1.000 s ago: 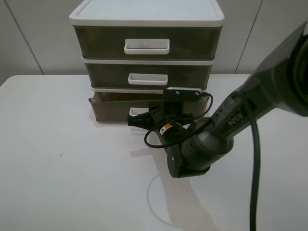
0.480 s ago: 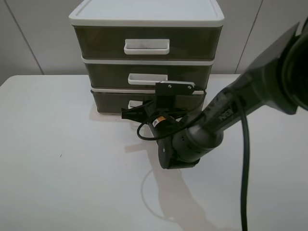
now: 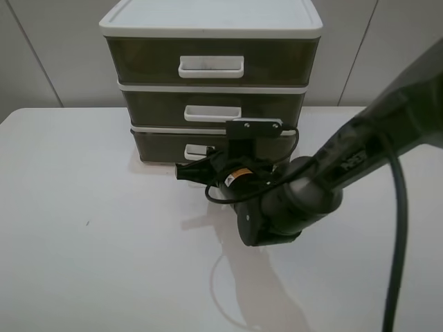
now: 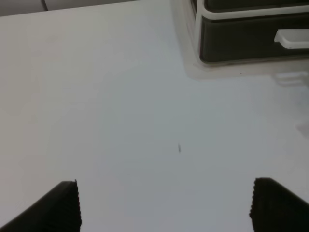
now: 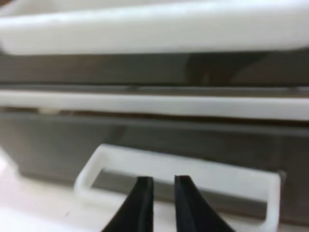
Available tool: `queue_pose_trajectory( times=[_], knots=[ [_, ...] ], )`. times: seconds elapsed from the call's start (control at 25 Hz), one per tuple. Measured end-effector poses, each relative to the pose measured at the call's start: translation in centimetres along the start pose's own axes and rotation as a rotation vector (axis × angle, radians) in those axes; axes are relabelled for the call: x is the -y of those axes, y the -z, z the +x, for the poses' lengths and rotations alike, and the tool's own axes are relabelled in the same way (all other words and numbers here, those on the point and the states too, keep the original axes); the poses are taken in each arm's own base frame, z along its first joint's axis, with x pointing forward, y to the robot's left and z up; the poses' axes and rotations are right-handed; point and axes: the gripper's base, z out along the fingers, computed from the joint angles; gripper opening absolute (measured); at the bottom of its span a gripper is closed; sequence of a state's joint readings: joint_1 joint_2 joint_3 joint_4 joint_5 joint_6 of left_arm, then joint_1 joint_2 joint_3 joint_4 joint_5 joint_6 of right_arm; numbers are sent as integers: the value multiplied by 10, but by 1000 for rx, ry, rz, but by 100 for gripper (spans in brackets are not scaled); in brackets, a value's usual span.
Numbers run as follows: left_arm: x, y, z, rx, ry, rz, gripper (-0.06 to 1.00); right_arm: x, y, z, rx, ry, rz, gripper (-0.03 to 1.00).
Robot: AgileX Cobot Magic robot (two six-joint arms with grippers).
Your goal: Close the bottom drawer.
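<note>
Right wrist: gripper [image 5: 162,181] at bottom drawer [image 5: 43,145].

White worktop [image 3: 83,277], matte, fills lower view to rear wall. White-framed three-drawer unit [image 3: 208,17] stands directly on it at rear centre. Its lowest tier, bottom drawer [image 3: 163,146], sits just above surface. Small dark speck [image 3: 87,222] on left half, well apart from unit. Faint curved line near front middle, possibly cable shadow; cannot tell.
</note>
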State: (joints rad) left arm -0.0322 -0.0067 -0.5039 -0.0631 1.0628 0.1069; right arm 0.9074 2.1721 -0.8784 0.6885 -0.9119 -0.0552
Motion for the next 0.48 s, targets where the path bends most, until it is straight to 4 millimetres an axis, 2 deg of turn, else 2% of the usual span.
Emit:
queue_pose_trajectory(
  times=[0.04,0.16,0.24,0.28,0.4,0.48],
  knots=[
    [0,0,0,0,0,0,72,1,15,-5,-44,25,-42,2],
    [0,0,0,0,0,0,72,5,39,-12,-102,66,-98,4],
    [0,0,0,0,0,0,72,11,55,-16,-127,71,-107,12],
    [0,0,0,0,0,0,72,16,64,-18,-137,69,-107,19],
    [0,0,0,0,0,0,72,32,83,-30,-165,43,-91,55],
    [0,0,0,0,0,0,72,45,92,-41,-198,5,-72,72]
  ],
)
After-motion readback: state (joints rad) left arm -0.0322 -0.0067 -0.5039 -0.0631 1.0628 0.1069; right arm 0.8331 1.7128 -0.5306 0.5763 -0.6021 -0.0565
